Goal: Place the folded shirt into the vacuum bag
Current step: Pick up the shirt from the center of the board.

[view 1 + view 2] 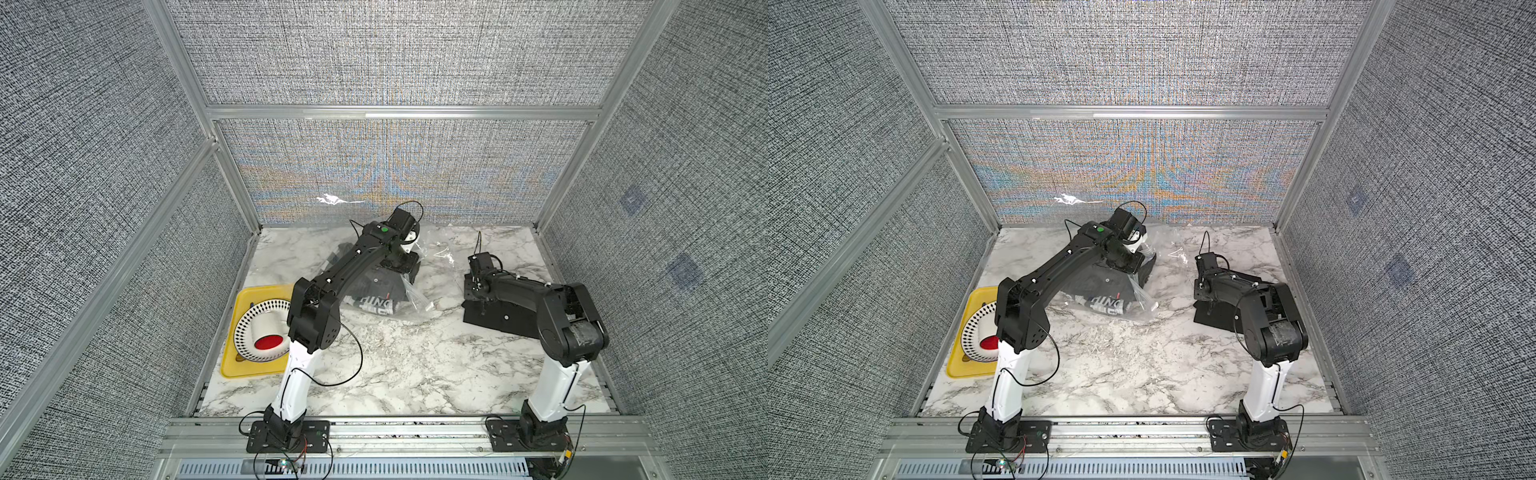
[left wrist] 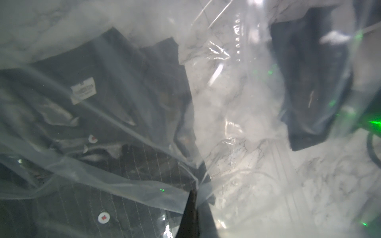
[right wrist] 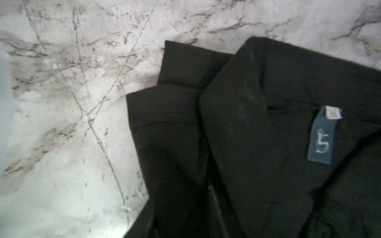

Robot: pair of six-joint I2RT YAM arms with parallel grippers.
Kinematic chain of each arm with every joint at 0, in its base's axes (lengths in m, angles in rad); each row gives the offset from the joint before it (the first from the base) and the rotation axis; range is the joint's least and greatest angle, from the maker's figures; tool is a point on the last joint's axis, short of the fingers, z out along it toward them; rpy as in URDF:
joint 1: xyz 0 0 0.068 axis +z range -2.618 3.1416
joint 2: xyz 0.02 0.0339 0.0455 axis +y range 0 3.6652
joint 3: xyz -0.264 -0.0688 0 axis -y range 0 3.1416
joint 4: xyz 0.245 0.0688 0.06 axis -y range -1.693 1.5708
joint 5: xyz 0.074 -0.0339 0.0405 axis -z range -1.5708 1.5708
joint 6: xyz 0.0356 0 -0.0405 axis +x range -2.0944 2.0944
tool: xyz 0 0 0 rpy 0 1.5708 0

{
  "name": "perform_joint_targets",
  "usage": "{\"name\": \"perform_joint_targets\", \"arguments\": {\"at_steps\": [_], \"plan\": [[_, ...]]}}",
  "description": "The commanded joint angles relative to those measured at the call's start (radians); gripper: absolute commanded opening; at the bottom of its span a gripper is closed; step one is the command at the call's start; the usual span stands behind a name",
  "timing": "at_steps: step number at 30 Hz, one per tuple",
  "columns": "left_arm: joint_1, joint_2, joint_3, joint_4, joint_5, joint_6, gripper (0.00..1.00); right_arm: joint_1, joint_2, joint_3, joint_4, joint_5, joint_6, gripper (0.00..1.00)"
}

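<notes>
- Left gripper (image 2: 196, 208): risk that the slick film slides out of the pinch and the bag mouth sags shut. Its jaws are closed tight on a gathered fold of the vacuum bag (image 2: 226, 99).
- Right gripper (image 1: 473, 293): risk that a shallow bite takes only the top layer, so the garment unfolds when raised. It sits low at the edge of the folded shirt (image 3: 257, 144) that faces the bag. Its fingers are hidden in every view, partly open and closing, so contact cannot be told.
- Folded shirt: plain black with a blue neck label, lying flat on the marble table (image 1: 415, 365) under the right arm. It is outside the bag and apart from it.
- Vacuum bag: clear and crinkled, toward the back of the table under the left arm. A dark pinstriped shirt (image 2: 107, 99) with white buttons already lies inside and may block entry. Which way the mouth faces is unclear.
- Yellow tray (image 1: 232, 365): beside the left arm, carrying a dotted-rim plate (image 1: 259, 311), well apart from the work.
</notes>
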Motion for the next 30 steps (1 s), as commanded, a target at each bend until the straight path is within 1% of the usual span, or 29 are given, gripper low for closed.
{"name": "perform_joint_targets", "arguments": {"at_steps": [1,4,7,16,21,23,26,30], "plan": [[0.002,-0.010,-0.003,-0.013,0.002,0.006,0.00,-0.006,0.010,-0.032,-0.136,-0.064,-0.014,0.17],[0.002,-0.016,-0.009,-0.012,0.006,0.004,0.00,-0.008,-0.022,-0.053,-0.121,-0.082,-0.022,0.07],[0.002,-0.029,-0.022,-0.009,0.015,0.000,0.00,-0.017,-0.048,-0.069,-0.103,-0.106,-0.027,0.00],[-0.033,-0.084,-0.110,0.040,0.044,-0.022,0.00,-0.055,-0.191,-0.165,-0.006,-0.227,-0.015,0.00],[-0.074,-0.061,-0.107,0.054,0.051,-0.031,0.00,-0.122,-0.355,-0.279,0.097,-0.332,0.030,0.00],[-0.084,-0.042,-0.093,0.052,0.048,-0.034,0.00,-0.157,-0.441,-0.353,0.131,-0.371,0.046,0.00],[-0.088,-0.015,-0.067,0.046,0.042,-0.040,0.00,-0.203,-0.572,-0.425,0.196,-0.470,0.071,0.00],[-0.094,0.002,-0.043,0.037,0.039,-0.045,0.00,-0.220,-0.681,-0.462,0.286,-0.650,0.114,0.00]]}}
